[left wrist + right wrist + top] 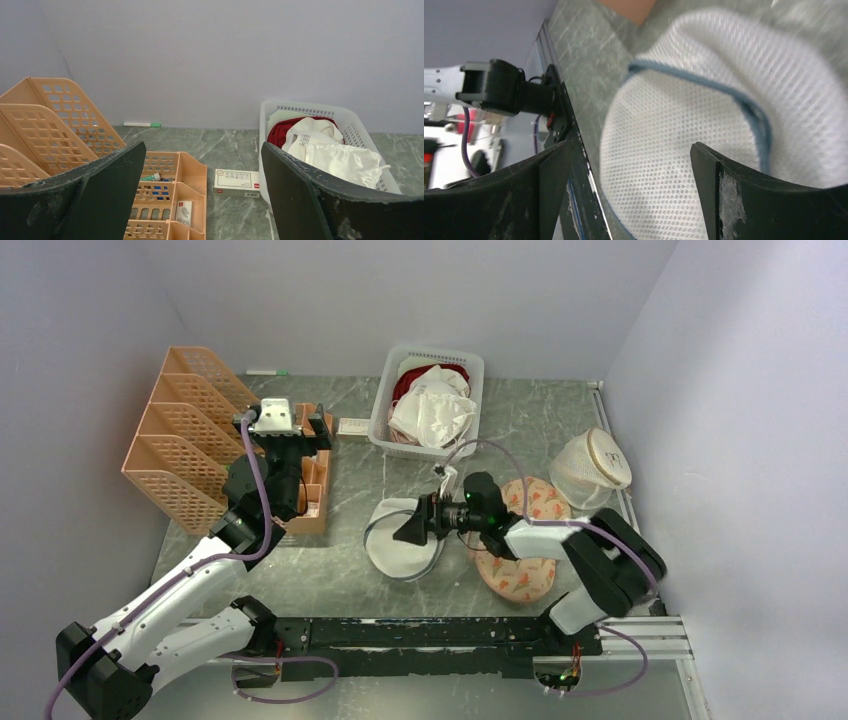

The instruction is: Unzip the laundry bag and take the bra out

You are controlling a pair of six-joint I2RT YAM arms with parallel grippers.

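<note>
Right fingers (744, 200) spread wide, empty, poised over laundry bag (405, 548) at bench (350, 480) centre, 6 o'clock of white basket (434, 348). Left fingers (100, 195) also wide, empty, off at 10 o'clock. I can't spot the zip pull; pinching mesh would likely drag the unanchored bag.

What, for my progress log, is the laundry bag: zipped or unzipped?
Seemingly zipped: the laundry bag shows no gap along its visible zipper; rest hidden.

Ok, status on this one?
Left gripper open above organizer. Right gripper open, hovering at laundry bag, not gripping. Zipper state unclear. Floral pouch under right arm.
</note>
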